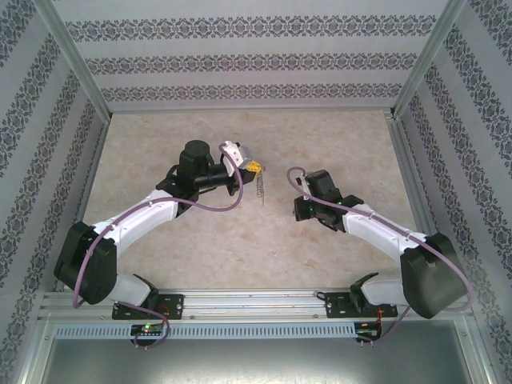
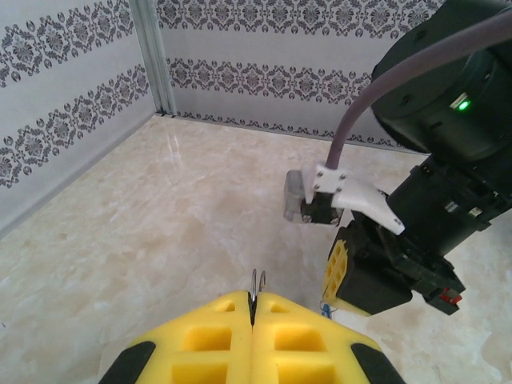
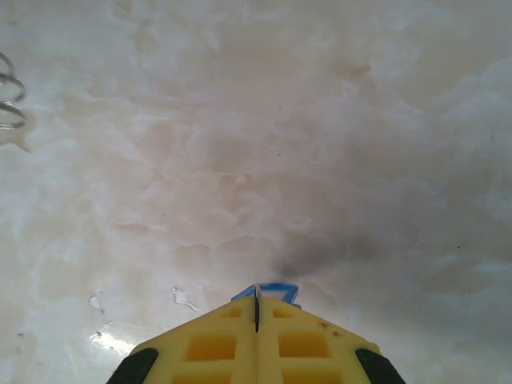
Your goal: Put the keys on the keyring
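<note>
Pads [image 2: 216,340] pressed together, the left gripper [image 2: 254,310] pinches the keyring [image 2: 256,282], whose thin metal loops stick out past the yellow tips. From above, its chain [image 1: 262,189] hangs below that gripper over the table [image 1: 200,248]. The right gripper [image 3: 257,312] sits near the left one, apart from it. It is likewise clamped and pinches the keys [image 3: 274,290], with the blue tag's edge peeking past its tips. Keys and keyring are not touching.
</note>
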